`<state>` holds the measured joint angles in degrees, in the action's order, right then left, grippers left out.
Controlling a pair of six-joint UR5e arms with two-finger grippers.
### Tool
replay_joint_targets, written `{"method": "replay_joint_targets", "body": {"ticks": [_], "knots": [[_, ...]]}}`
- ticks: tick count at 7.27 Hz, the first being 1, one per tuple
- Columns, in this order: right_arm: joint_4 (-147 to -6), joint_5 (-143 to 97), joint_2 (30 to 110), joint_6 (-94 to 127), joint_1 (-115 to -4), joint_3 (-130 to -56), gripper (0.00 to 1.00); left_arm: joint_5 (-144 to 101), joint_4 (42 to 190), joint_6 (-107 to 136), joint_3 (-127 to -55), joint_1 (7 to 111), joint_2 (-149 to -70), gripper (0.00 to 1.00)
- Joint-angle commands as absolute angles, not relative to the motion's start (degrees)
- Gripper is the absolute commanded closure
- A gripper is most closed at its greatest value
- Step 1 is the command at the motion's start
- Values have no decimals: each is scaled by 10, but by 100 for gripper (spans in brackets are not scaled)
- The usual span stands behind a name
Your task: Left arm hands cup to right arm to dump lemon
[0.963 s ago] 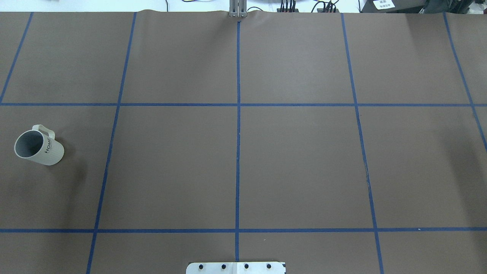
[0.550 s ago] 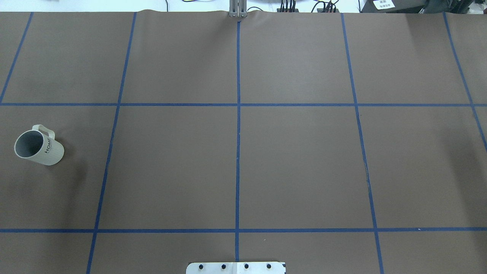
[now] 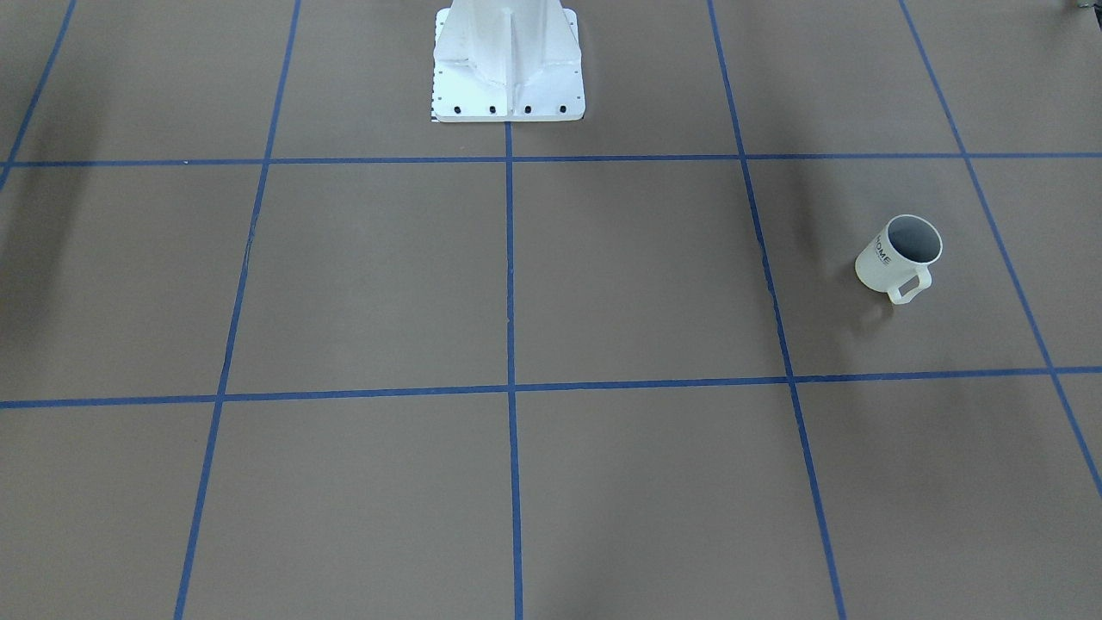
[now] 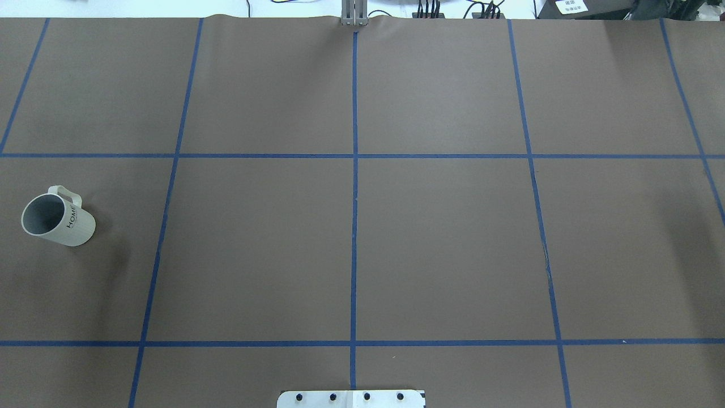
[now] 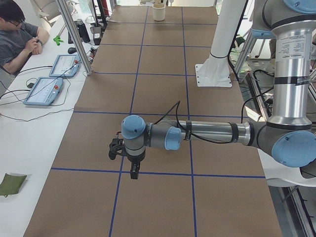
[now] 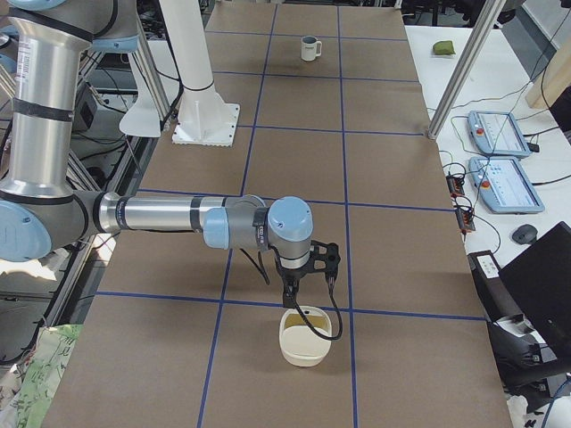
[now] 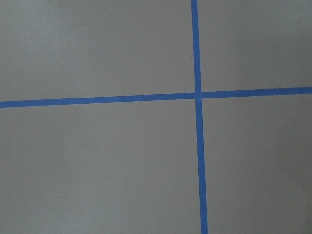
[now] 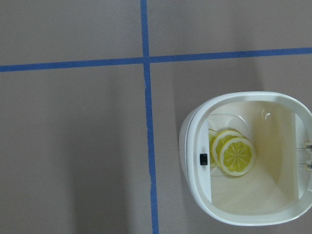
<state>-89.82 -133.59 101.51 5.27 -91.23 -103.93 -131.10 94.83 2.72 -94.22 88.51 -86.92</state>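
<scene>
The cream-white cup with "HOME" lettering stands upright on the brown table at my left, and shows in the front view and small and far in the right side view. Its dark grey inside shows no lemon. My left gripper hangs pointing down, beyond the overhead view's left edge. The left arm hides the cup in the left side view. My right gripper hangs just above a cream container. Both grippers are open.
The cream squarish container at my far right, also in the right wrist view, holds three yellow citrus slices. The white robot base stands at mid-table. An operator sits beside the table with tablets.
</scene>
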Motion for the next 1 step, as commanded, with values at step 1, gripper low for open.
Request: {"method": "replay_joint_targets", "body": {"ticks": [1], "knots": [[-898,-1336,1015,53,-912,-1040,0,-1311,948,27,-941,885,-869,0]]}}
